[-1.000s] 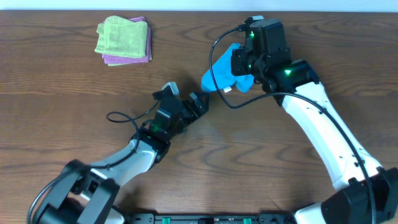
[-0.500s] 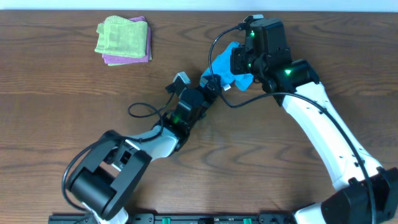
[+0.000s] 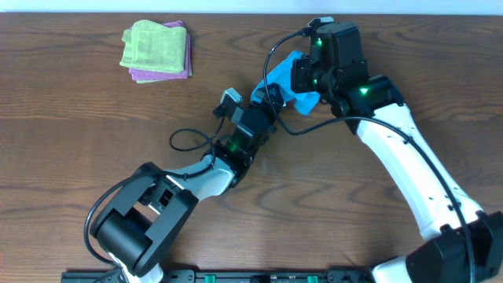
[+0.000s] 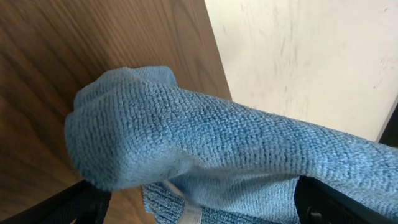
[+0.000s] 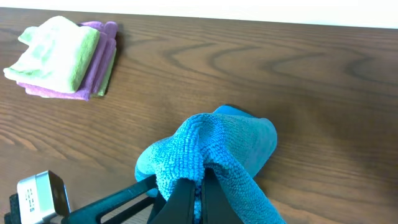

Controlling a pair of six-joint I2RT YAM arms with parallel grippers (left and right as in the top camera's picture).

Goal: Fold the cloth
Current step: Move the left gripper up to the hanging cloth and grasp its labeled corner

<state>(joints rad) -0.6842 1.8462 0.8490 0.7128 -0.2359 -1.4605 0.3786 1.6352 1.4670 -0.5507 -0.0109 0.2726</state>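
Observation:
The sky-blue cloth (image 3: 284, 71) hangs bunched above the table at the back centre. My right gripper (image 3: 303, 82) is shut on its upper fold; in the right wrist view the two fingers (image 5: 200, 193) pinch the terry cloth (image 5: 217, 140) tight. My left gripper (image 3: 270, 94) has come up from the lower left and stands open, one jaw either side of the cloth's lower end. In the left wrist view the cloth (image 4: 205, 137) crosses the middle and lower part of the frame, reaching down between the dark fingers (image 4: 59, 208), with a white label showing low in the gap.
A folded light green cloth (image 3: 153, 45) lies on a pink-purple one (image 3: 182, 71) at the back left, also seen as a stack (image 5: 59, 53) in the right wrist view. The table's far edge (image 3: 236, 14) runs just behind. Black cables loop near both arms.
My left arm has swung up and right until its open jaws straddle the cloth's lower end. The right gripper and the cloth have barely moved.

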